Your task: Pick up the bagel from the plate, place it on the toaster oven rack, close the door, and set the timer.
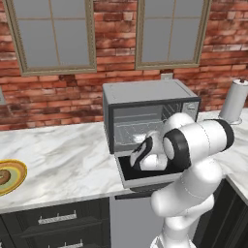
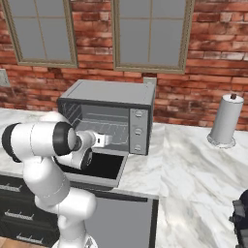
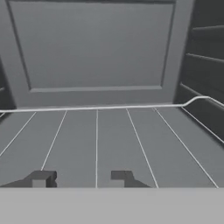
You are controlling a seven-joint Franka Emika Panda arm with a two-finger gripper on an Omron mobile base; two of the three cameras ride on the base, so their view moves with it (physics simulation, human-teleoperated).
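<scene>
Hand view has the fingers (image 3: pixel 81 178) low over the toaster oven rack (image 3: pixel 109 140), spread apart, nothing visible between them; can't tell if they're gripping anything. Door (image 2: pixel 104 167) hangs open. Bagel (image 1: pixel 4 177) sits on the plate (image 1: pixel 17 170), far left on the surface (image 1: pixel 68 160).

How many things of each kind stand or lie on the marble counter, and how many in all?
Toaster oven: 1
Plate: 1
Bagel, lying on the plate: 1
Paper towel roll: 1
Dark appliance, cut off by the frame edge: 1
Total: 5
</scene>
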